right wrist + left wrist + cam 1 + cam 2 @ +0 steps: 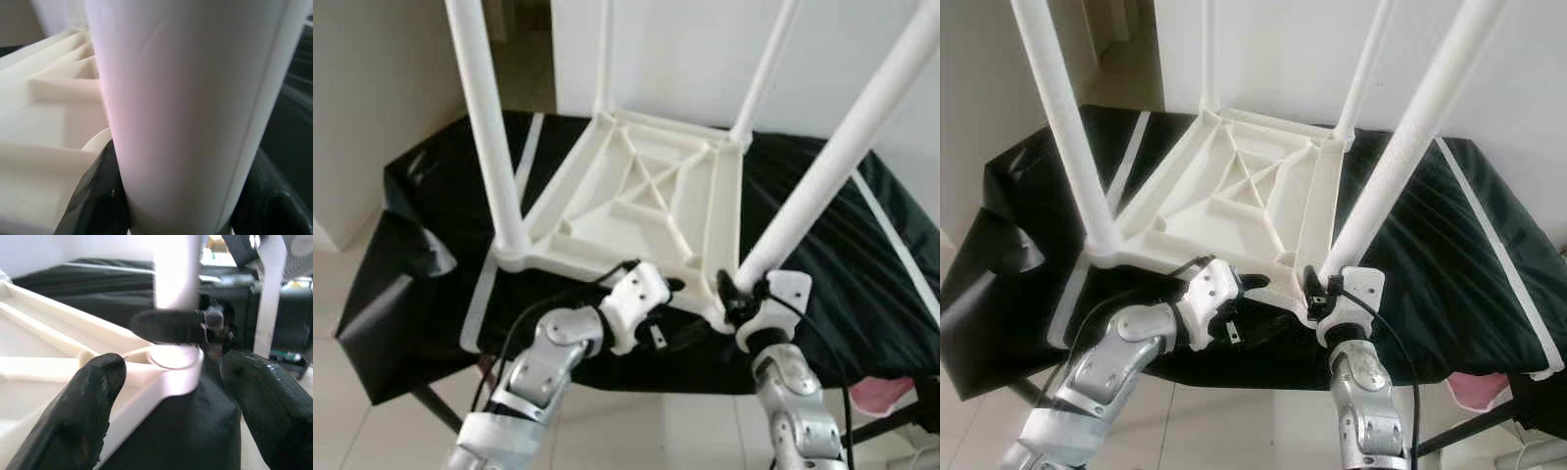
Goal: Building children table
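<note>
The white plastic table (pixel 646 196) lay upside down on a black cloth-covered surface (pixel 1430 264), ribbed underside facing up, all four legs sticking up and splaying a bit outward. Their tops ran out of the head views, so I couldn't see the ends. My right gripper (pixel 1324 286) was clamped around the base of the near right leg (pixel 822 176), right where it meets its corner socket. My left gripper (pixel 658 294) sat at the near edge of the tabletop, fingers (pixel 83 401) spread wide with that edge between them, not touching. The right wrist view was mostly leg, pretty blurry.
</note>
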